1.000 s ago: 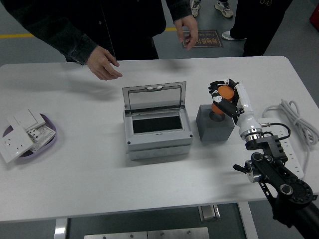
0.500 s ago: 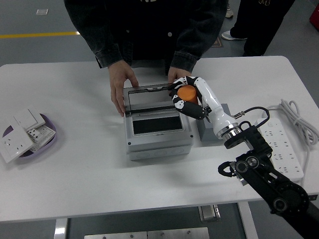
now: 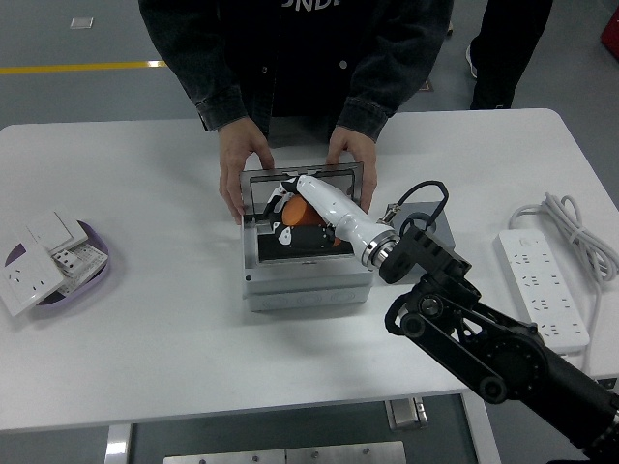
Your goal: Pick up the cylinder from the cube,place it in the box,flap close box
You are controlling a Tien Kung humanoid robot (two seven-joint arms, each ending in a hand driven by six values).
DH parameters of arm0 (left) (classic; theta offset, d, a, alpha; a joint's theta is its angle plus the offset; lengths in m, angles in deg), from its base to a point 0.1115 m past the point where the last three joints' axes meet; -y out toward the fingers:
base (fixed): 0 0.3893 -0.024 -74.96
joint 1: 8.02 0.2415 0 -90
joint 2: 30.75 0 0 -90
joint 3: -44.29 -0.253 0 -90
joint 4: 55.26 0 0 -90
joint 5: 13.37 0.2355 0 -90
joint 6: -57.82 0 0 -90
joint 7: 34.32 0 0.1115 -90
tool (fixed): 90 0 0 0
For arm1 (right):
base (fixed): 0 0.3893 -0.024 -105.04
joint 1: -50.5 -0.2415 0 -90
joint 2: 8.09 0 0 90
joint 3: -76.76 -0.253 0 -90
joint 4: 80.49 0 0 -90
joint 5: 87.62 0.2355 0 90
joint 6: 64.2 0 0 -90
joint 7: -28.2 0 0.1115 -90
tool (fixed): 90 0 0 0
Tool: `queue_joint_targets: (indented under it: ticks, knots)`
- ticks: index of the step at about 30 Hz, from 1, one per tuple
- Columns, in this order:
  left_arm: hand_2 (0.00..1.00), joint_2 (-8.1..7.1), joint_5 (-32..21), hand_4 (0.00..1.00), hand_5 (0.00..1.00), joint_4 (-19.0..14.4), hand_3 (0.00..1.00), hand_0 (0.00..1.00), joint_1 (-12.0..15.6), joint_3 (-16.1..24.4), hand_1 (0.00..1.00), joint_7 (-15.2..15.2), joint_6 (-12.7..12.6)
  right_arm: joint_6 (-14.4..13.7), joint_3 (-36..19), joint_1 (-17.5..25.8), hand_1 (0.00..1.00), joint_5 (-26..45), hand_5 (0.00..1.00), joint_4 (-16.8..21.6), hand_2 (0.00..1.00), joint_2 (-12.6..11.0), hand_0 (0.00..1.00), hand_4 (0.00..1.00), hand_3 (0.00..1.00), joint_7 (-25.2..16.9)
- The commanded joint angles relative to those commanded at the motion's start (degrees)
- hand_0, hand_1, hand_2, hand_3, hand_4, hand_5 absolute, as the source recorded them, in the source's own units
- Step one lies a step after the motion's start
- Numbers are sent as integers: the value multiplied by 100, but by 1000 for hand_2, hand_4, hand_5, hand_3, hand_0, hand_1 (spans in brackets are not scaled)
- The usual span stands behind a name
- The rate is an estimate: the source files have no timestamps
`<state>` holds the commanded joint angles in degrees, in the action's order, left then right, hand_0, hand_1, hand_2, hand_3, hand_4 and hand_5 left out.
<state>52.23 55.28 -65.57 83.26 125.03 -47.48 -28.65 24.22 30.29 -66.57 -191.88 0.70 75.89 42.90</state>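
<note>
Fingers [image 3: 282, 208] on your right hand [image 3: 295, 215] are curling around the orange cylinder [image 3: 302, 214], pinching it as it's hanging right over the box [image 3: 308, 280] opening. That's the big change: a second ago you were gripping it over on the grey cube [image 3: 435, 225], half a second ago it was up by the lid, and now the whole right arm [image 3: 464, 329] is reaching across and dipping the cylinder into the compartment. So the pickup's done and you're basically at the release step, I'd say; the flap [image 3: 305, 176] is standing open, so closing is yet to come.

Meanwhile the person's hands [image 3: 242, 164] are moving too, now steadying the lid's top corners when earlier they were off the table [image 3: 145, 319].

Hard-to-see stuff: your arm is covering most of the cube, and the hand is blocking the box interior, so I can't tell if the cylinder's touching the bottom. Left arm isn't showing at all.
</note>
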Motion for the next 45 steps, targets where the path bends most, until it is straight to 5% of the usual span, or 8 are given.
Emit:
queue_joint_targets:
  ticks: [9,14,19,20,25,26,40,45]
  knots:
    - [582,-4,28,715,338,0,650,635,12,27,658,-20,-1,403,194,-224,248,-1071,2,-108,375,-18,113,2,327,393]
    - [582,-5,38,716,341,0,650,635,6,33,658,-19,1,555,236,-268,300,-1143,2,-141,406,-10,176,89,442,395]
    - [582,-13,55,716,341,0,650,635,7,47,658,-24,2,652,251,-297,300,-1077,2,-171,406,-19,176,89,442,415]
    - [581,-15,60,715,342,0,650,635,7,50,658,-26,2,670,256,-302,665,-1048,4,-181,673,-20,665,487,696,424]
    - [581,-22,65,715,342,0,650,635,1,50,658,-27,5,704,272,-299,665,-954,4,-226,673,-15,665,487,696,436]
    - [582,-24,65,716,346,0,650,635,-1,47,658,-27,6,706,277,-297,686,-943,160,-238,695,-12,731,485,707,432]
    - [582,-29,70,716,347,0,650,635,-9,29,658,-20,13,697,328,-301,691,-872,160,-306,699,5,763,562,715,356]
    - [582,-20,59,715,349,0,649,635,-5,26,658,-12,12,464,350,-260,685,-386,161,-310,698,-50,766,582,714,67]
